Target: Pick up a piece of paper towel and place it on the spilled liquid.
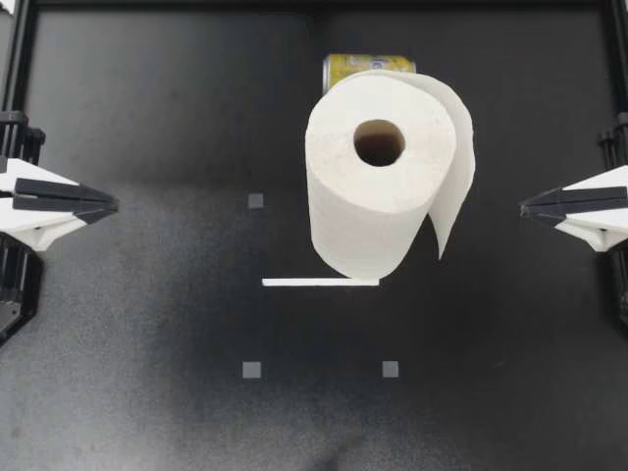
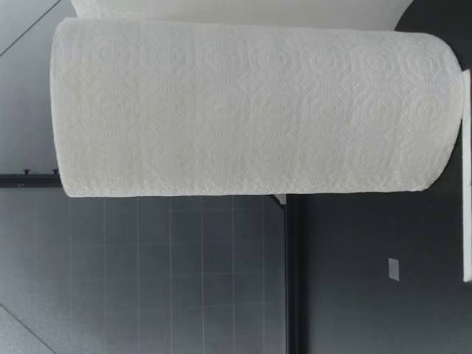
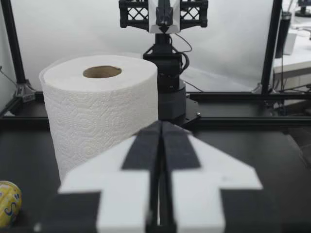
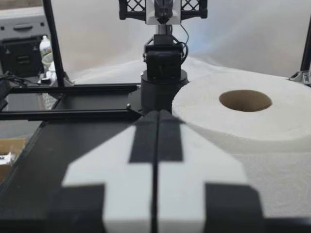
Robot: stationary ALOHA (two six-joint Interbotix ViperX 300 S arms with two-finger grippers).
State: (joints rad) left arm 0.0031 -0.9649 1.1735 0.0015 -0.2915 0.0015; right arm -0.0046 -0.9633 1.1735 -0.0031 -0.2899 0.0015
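Observation:
A white paper towel roll [image 1: 381,172] stands upright near the table's middle by a thin white strip [image 1: 319,283]. A loose sheet [image 1: 456,186] hangs off its right side. Behind the roll lies a yellow can [image 1: 368,67] on its side, partly hidden. No spilled liquid is visible. My left gripper [image 1: 115,204] rests shut at the left edge, far from the roll. My right gripper [image 1: 523,207] rests shut at the right edge, pointing toward the hanging sheet. The roll [image 2: 251,110] fills about the upper half of the low view. The roll [image 3: 99,114] stands ahead of my left gripper [image 3: 160,125], the roll [image 4: 252,141] ahead of my right gripper [image 4: 158,114].
Small grey square marks [image 1: 255,200] [image 1: 251,370] [image 1: 391,369] dot the black table [image 1: 147,324]. A black frame [image 1: 12,59] borders the table. The other arm's base [image 3: 167,92] faces each wrist camera.

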